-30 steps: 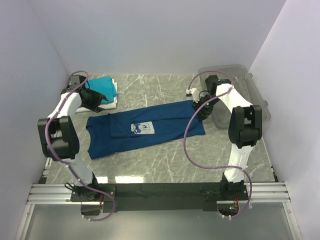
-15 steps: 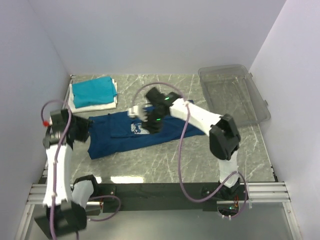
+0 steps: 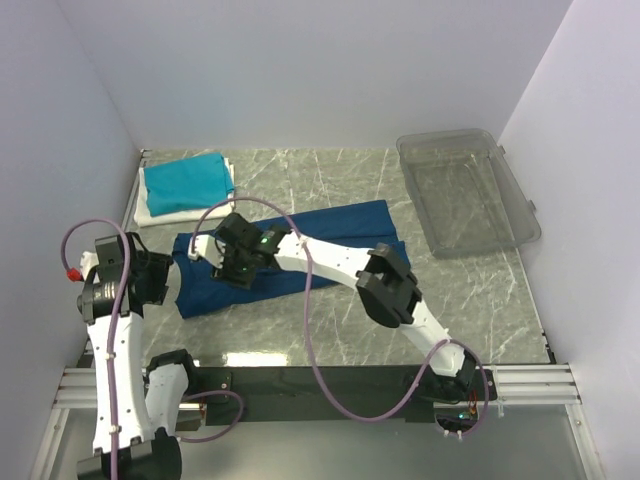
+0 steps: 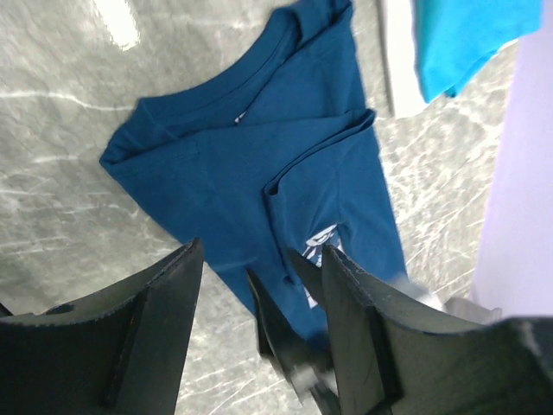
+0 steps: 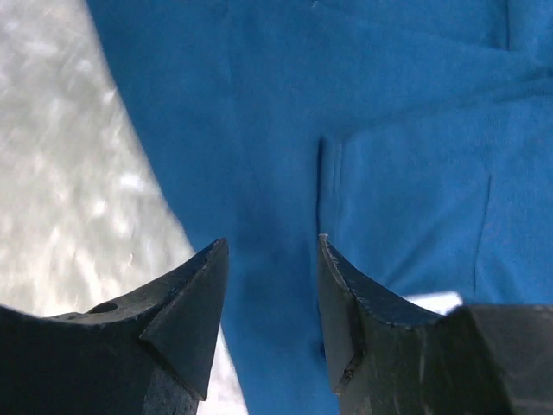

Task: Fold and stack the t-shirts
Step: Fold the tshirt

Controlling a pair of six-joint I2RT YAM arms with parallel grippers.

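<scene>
The navy t-shirt (image 3: 330, 240) lies flat across the middle of the table, with one long side folded over itself. My right gripper (image 3: 232, 262) hovers low over its chest end, open, with only navy cloth (image 5: 276, 130) below the jaws (image 5: 272, 242). My left gripper (image 3: 165, 278) is drawn back at the shirt's collar end, open and empty (image 4: 261, 251), looking down on the shirt (image 4: 216, 173) and part of its pale print (image 4: 321, 235). A folded teal t-shirt (image 3: 185, 180) rests on a folded white one (image 3: 190, 212) at the back left.
A clear plastic bin (image 3: 465, 190) stands at the back right. The right arm (image 3: 330, 262) stretches diagonally over the shirt. Walls close in the left, back and right sides. Bare marble table (image 3: 330, 330) lies in front of the shirt.
The right arm swung from the bin side across the shirt to its left end. The left arm pulled back from the stack toward the near left. Both grippers opened wider.
</scene>
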